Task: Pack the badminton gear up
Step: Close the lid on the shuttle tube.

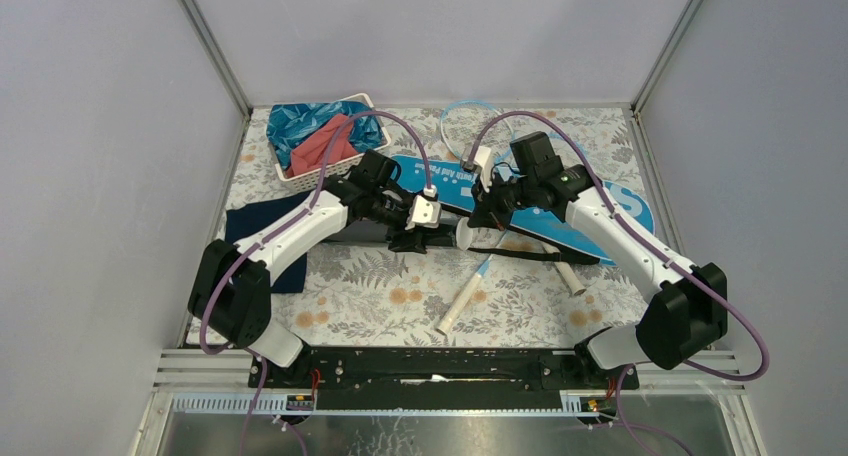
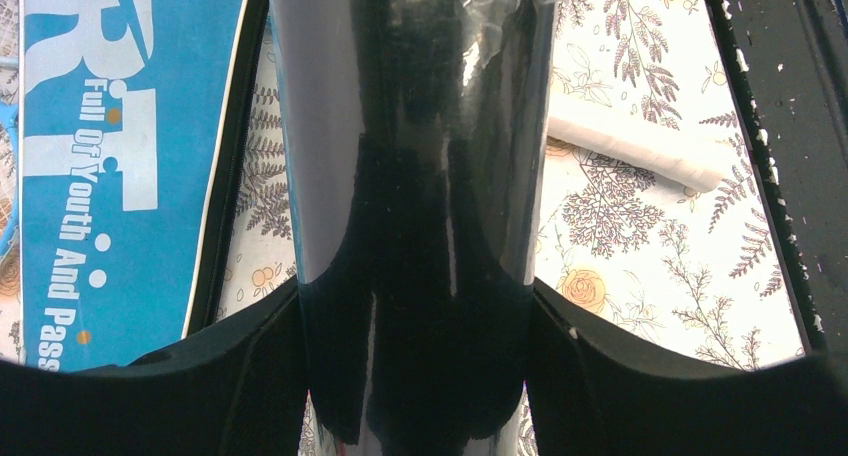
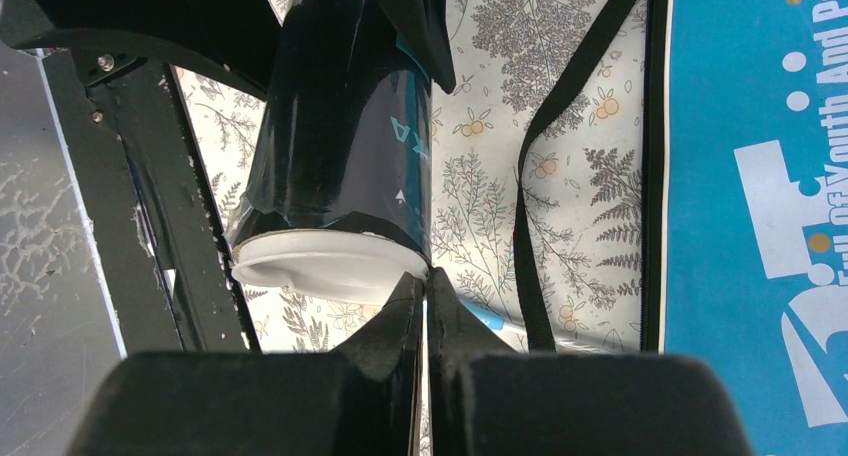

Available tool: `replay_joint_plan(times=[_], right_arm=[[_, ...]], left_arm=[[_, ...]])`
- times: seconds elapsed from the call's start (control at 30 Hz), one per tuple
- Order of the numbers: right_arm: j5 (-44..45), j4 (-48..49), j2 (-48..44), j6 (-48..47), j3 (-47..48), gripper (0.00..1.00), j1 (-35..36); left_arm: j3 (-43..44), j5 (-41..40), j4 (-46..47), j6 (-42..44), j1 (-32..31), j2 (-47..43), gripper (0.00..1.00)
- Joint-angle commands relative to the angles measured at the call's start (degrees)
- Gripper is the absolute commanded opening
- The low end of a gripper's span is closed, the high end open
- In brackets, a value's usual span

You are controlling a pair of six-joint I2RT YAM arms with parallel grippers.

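Observation:
The long black tube (image 1: pixel 362 233) is held up over the table's middle, its white cap (image 3: pixel 320 261) facing right. My left gripper (image 1: pixel 412 238) is shut on the tube (image 2: pixel 410 126), one finger on each side. My right gripper (image 1: pixel 478 221) is shut, its tips (image 3: pixel 425 284) touching the cap's rim; I cannot tell whether they pinch it. The blue "SPORT" bag (image 1: pixel 560 211) lies flat behind the tube. Two white racket handles (image 1: pixel 460 306) (image 1: pixel 566 273) lie in front, and a light-blue racket head (image 1: pixel 466 116) shows at the back. No shuttlecocks are visible.
A white basket (image 1: pixel 325 136) with blue and red cloths stands at the back left. A navy cloth (image 1: pixel 262 238) lies at the left under my left arm. The bag's black strap (image 1: pixel 520 253) trails over the floral tablecloth. Grey walls close in on three sides.

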Motion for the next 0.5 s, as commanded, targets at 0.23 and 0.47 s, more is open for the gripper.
replay_joint_plan(times=[0.23, 0.47], right_arm=[[2.93, 0.45, 0.50, 1.14, 0.39, 0.00, 3.83], [6.24, 3.67, 2.13, 5.33, -0.40, 0.00, 4.75]], left_arm=[[0.49, -1.13, 5.39, -1.83, -1.49, -1.19, 0.00], [-0.39, -4.88, 10.31, -7.20, -2.60, -1.33, 0.00]])
